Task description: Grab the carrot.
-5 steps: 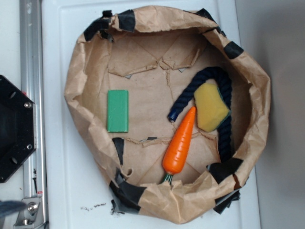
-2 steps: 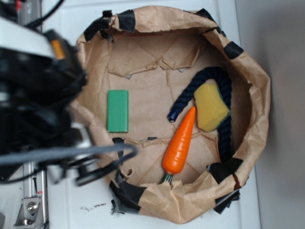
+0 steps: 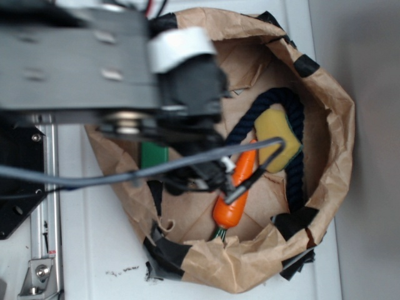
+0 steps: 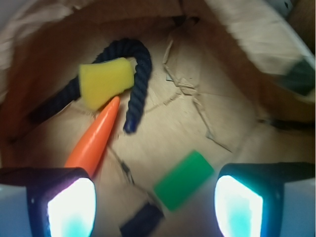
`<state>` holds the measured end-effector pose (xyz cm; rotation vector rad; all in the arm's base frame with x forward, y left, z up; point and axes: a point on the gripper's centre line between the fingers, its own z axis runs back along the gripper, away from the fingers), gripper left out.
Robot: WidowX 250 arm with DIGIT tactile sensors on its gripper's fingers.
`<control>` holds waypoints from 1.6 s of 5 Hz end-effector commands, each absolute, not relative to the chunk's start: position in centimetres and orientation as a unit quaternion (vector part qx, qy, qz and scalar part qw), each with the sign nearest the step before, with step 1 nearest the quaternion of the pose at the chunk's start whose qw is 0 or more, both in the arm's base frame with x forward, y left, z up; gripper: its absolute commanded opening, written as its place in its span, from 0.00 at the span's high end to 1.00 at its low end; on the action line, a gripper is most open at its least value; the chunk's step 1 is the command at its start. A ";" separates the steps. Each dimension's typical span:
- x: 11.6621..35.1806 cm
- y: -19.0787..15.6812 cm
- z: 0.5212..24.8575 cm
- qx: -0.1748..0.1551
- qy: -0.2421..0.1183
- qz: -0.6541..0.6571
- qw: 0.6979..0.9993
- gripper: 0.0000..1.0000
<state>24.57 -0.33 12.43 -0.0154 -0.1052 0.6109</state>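
Carrot (image 3: pixel 232 199) lies on floor of paper bag (image 3: pixel 331 100), tip touching yellow sponge (image 3: pixel 275 132); middle crossed by cable. Arm blurred, covers most of green block (image 4: pixel 183 179). Claw (image 4: pixel 155 205) released, nothing between pads; wrist view cuts off carrot's stem end behind left pad (image 4: pixel 71 207). Rope (image 4: pixel 139 81) partly under sponge.

Beside the carrot (image 4: pixel 95 139), bare paper is lying open toward the green block (image 4: pixel 183 180); sponge (image 4: pixel 105 82) and rope (image 4: pixel 138 81) are crowding its tip.
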 end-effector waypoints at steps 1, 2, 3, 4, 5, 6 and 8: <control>28.4 -3.0 9.8 -0.026 -0.040 0.312 0.949 0.00; 29.2 -4.2 8.0 -0.056 0.000 0.337 0.940 0.00; 28.1 -6.3 4.7 -0.059 0.071 0.354 0.931 0.00; 25.2 -7.8 2.1 -0.011 0.108 0.331 0.937 0.93; 24.4 -7.2 1.9 0.024 0.095 0.307 0.947 1.00; 25.4 -5.9 5.4 0.026 0.061 0.250 0.966 1.00; 26.4 0.3 13.8 0.008 -0.034 0.133 0.990 1.00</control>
